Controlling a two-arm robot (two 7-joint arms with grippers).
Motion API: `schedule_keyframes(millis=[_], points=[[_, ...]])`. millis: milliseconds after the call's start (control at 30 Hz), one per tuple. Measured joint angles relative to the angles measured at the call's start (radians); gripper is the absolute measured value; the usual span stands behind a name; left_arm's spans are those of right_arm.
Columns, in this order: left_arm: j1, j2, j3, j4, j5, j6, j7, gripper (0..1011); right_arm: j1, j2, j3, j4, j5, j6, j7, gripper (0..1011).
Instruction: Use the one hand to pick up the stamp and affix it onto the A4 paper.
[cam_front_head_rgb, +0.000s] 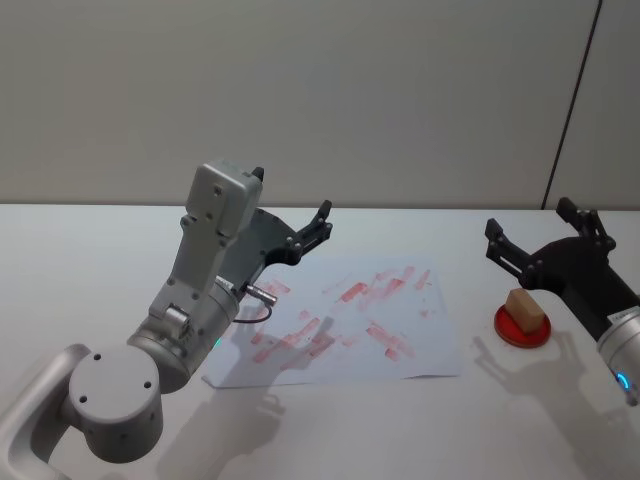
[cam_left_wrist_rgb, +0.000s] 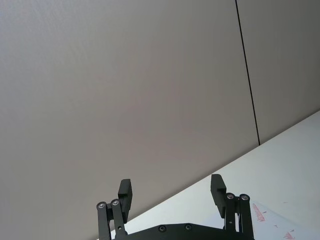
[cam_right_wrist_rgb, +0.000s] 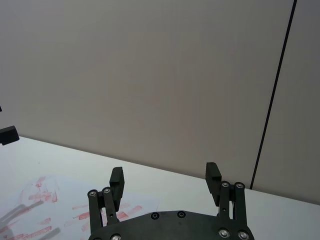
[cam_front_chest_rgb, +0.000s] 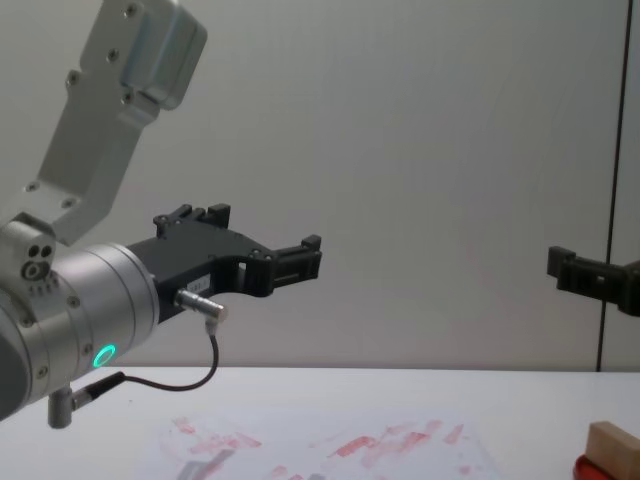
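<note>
Closest in sits the left arm (cam_front_head_rgb: 115, 405), its grey joints rising from the lower left of the head view to the left gripper (cam_front_head_rgb: 322, 222). That gripper hangs in the air over the far left part of the A4 paper (cam_front_head_rgb: 350, 325), its fingers (cam_left_wrist_rgb: 125, 194) spread apart and holding nothing. The white sheet, smeared with red imprints, lies flat on the table (cam_front_head_rgb: 420, 430) between the two arms. To its right, apart from the sheet's edge, the stamp (cam_front_head_rgb: 526, 310), a small tan wooden block, stands on a round red ink pad (cam_front_head_rgb: 507, 330). The right gripper (cam_front_head_rgb: 528, 222) hovers above and slightly beyond the stamp, clear of it. Its fingers (cam_right_wrist_rgb: 117, 181) are wide open and empty, pointing toward the grey wall (cam_front_head_rgb: 400, 90). From the chest view, both grippers hang well above the table.
</note>
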Motion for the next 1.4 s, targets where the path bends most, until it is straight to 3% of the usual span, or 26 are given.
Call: schedule_keyframes(millis=[1400], points=[[0.0,0.0,0.0,0.0,0.0,0.0,0.0,1002,-0.007,0.003,0.003,-0.006,0.008,0.001,0.001,1001]])
